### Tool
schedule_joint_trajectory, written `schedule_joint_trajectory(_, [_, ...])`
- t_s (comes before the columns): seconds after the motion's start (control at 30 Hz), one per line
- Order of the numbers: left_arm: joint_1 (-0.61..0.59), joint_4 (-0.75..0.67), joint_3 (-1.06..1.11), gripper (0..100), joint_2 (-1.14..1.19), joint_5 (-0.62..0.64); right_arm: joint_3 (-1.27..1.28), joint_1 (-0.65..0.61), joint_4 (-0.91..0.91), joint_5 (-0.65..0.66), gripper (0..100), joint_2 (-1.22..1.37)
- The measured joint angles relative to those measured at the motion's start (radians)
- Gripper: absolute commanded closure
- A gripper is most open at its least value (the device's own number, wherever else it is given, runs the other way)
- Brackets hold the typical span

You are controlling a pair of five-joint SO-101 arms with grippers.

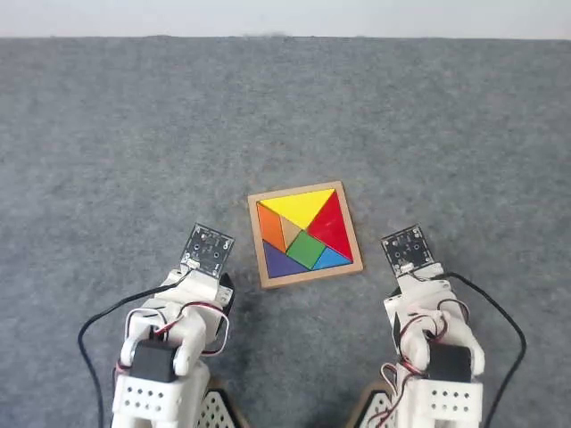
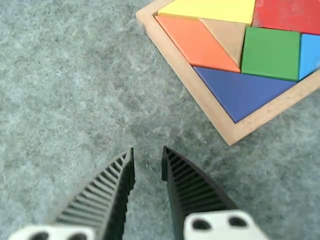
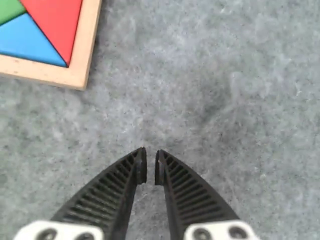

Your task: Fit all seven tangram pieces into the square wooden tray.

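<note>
The square wooden tray (image 1: 312,275) lies mid-table, between and just ahead of the two arms. It holds seven pieces fitted together: yellow (image 1: 299,207), red (image 1: 332,227), orange (image 1: 270,227), tan (image 1: 291,232), green (image 1: 307,249), light blue (image 1: 331,259) and dark blue (image 1: 281,263). My left gripper (image 2: 148,150) hovers over bare felt a short way from the tray's corner (image 2: 182,67), its jaws a narrow slit apart and holding nothing. My right gripper (image 3: 150,165) is over felt beside the tray's other near corner (image 3: 45,72), jaws almost touching, nothing held.
Grey felt (image 1: 285,116) covers the whole table. The left arm (image 1: 192,303) and the right arm (image 1: 419,303) sit at the near edge, with cables looping beside them. A pale wall runs along the far edge.
</note>
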Motion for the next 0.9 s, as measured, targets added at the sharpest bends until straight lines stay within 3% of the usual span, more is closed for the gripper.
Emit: schedule_joint_trajectory(0.9, [0.000,0.000,0.000,91,0.000,0.000,0.000,0.064,0.002,0.000,95.7,0.000])
